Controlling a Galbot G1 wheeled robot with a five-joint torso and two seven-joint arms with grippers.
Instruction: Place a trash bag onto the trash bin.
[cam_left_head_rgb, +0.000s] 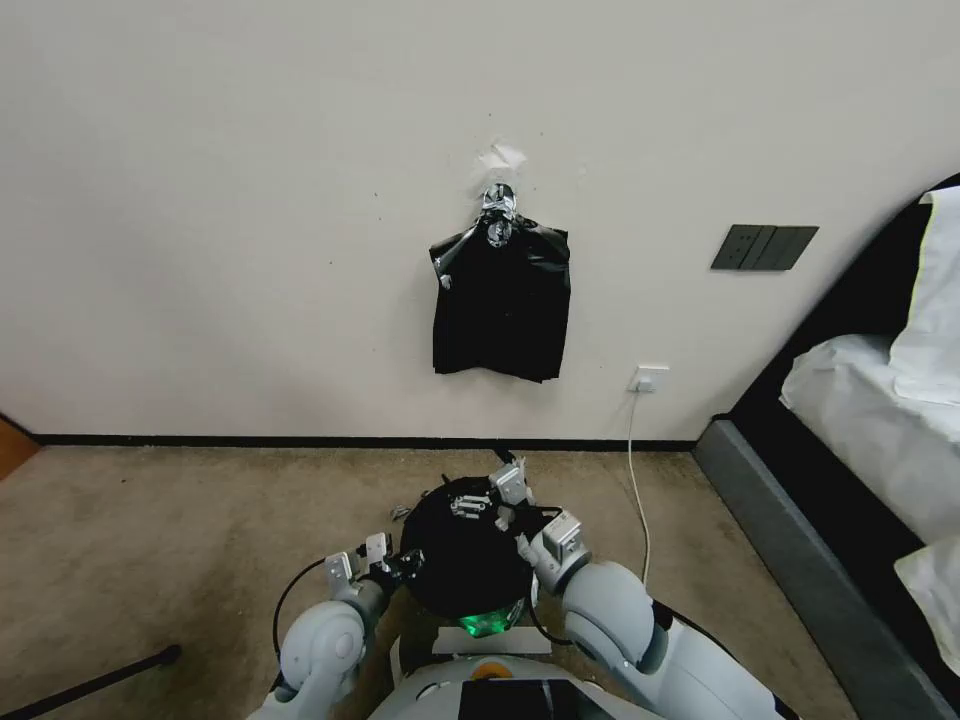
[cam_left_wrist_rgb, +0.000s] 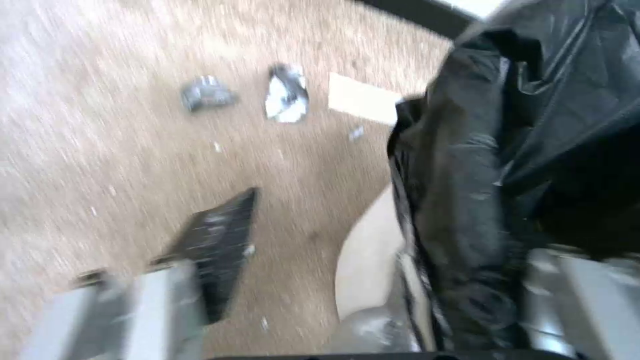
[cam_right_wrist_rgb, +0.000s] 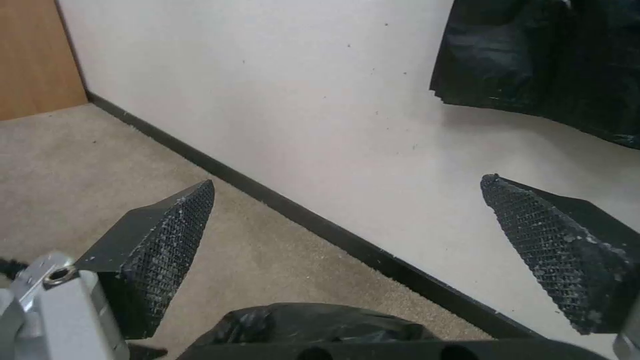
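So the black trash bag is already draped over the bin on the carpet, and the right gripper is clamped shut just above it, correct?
Not quite. The trash bag does cover the trash bin on the carpet, but the right gripper is open, not clamped shut. The right wrist view shows its two fingers spread wide apart with nothing between them, above the bag.

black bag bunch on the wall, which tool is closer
Right. The right tool is at the far rim of the cream-white round plastic bin, below the bunch of black plastic bags; the left tool is at its near-left side.
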